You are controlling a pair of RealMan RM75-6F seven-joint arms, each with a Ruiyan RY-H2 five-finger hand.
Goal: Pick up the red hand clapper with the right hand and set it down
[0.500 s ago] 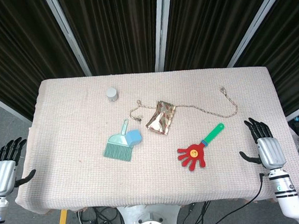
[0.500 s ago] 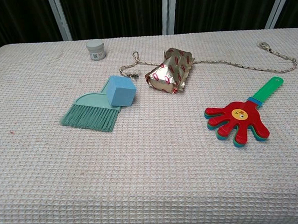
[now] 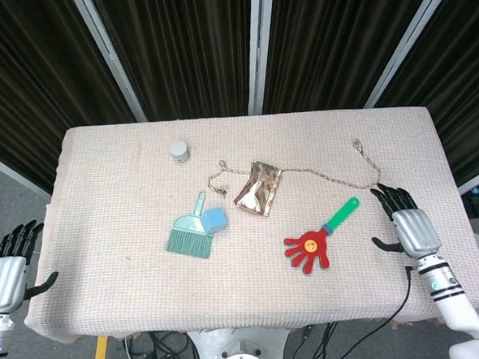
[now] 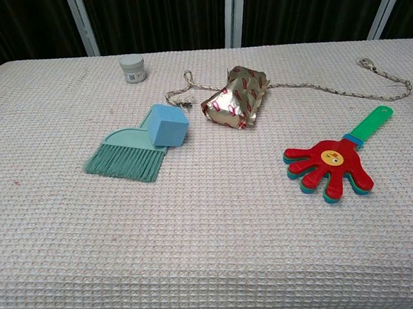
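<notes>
The red hand clapper (image 3: 310,248) with a green handle lies flat on the table right of centre; the chest view shows the clapper (image 4: 329,164) with its yellow face button up and its handle pointing to the far right. My right hand (image 3: 406,223) hovers open over the table's right edge, a short way right of the handle tip, fingers spread and holding nothing. My left hand (image 3: 6,267) hangs open beyond the table's left edge. Neither hand appears in the chest view.
A teal brush (image 3: 189,236) with a blue cube (image 3: 216,220) on it lies left of centre. A shiny foil pouch (image 3: 258,187), a thin rope (image 3: 337,174) and a small grey jar (image 3: 178,151) sit farther back.
My right hand has moved left and slightly forward, toward the clapper's handle. Nothing on the table has shifted, and the left hand is still.
</notes>
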